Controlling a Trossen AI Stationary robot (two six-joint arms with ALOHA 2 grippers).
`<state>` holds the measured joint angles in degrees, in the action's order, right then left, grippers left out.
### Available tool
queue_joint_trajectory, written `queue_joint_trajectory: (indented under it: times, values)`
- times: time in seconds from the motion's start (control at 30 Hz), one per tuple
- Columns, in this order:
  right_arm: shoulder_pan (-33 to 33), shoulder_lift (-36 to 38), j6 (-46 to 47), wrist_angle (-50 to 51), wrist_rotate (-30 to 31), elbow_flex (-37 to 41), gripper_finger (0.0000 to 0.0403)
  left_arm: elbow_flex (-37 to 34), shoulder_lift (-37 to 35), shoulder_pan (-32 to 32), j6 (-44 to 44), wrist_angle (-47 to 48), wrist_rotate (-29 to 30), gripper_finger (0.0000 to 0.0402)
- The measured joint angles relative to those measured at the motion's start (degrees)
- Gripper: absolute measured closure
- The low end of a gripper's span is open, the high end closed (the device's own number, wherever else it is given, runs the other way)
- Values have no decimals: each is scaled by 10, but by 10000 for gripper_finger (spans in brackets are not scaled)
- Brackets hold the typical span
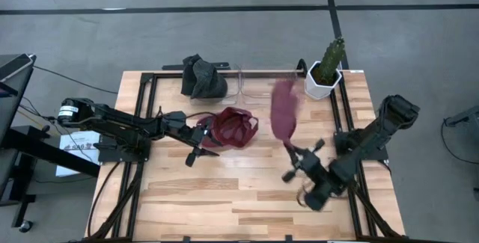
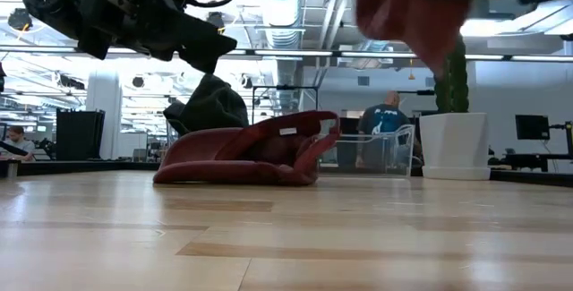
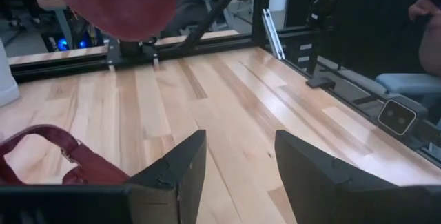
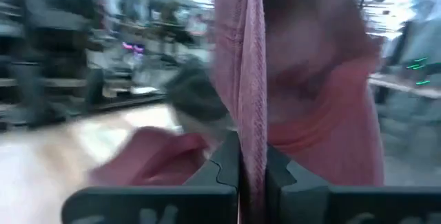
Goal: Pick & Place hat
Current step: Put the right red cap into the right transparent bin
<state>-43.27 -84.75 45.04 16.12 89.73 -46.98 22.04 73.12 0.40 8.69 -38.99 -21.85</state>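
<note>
A dusty-pink hat (image 1: 283, 108) is lifted above the table's middle right, and my right gripper (image 1: 288, 146) is shut on it; it shows blurred in the right wrist view (image 4: 296, 79) and at the top of the low view (image 2: 407, 9). A dark red hat (image 1: 233, 127) lies crumpled on the table's middle (image 2: 246, 152). My left gripper (image 1: 198, 142) hovers open just left of it, touching nothing (image 3: 234, 162). A dark grey hat (image 1: 202, 78) sits near the far edge. My right gripper pinches a thin edge of the pink hat (image 4: 252, 138) between its two fingers. The fingers come from the table's near right side, slanting toward the far edge. The hat is lifted clear of the table and stands up beyond the fingertips.
A clear plastic container (image 1: 254, 82) stands at the far edge between the grey hat and a white pot with a cactus (image 1: 325, 75). Black frame rails (image 1: 150, 86) run along the table's sides. Bare wood (image 1: 239, 198) lies across the near half. A person (image 2: 385, 121) stands in the room behind.
</note>
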Motion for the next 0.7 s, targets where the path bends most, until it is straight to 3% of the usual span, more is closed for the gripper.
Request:
queue_joint_trajectory:
  times: [0.13, 0.17, 0.23, 0.3, 0.37, 0.43, 0.5, 0.57, 0.7]
  values:
    - [14, 2, 88, 15, -23, 3, 399, 0, 0, 0, 0, -1, 0, 231]
    - [21, -1, 80, 13, -57, 4, 399, 0, 0, 0, 0, -3, 0, 231]
    - [28, -2, 11, -10, -146, 8, 399, 0, 0, 0, 0, -5, 0, 231]
    - [23, 0, -104, -84, -179, 4, 400, 0, 0, 0, -2, -5, 0, 231]
    - [7, 0, -196, -137, -128, 5, 400, 0, 0, 0, -2, -5, 0, 231]
    - [-11, 1, -220, -162, -12, 4, 399, 0, 0, 0, -6, -5, 0, 231]
    - [-13, 7, -224, -159, 2, 5, 396, 0, 0, -1, -15, -5, 0, 231]
    - [-6, 24, -231, -160, -60, 5, 397, 0, 0, -1, -19, -5, 0, 231]
    - [8, -4, -407, -254, -330, 6, 400, 0, 0, -5, -21, -4, -1, 231]
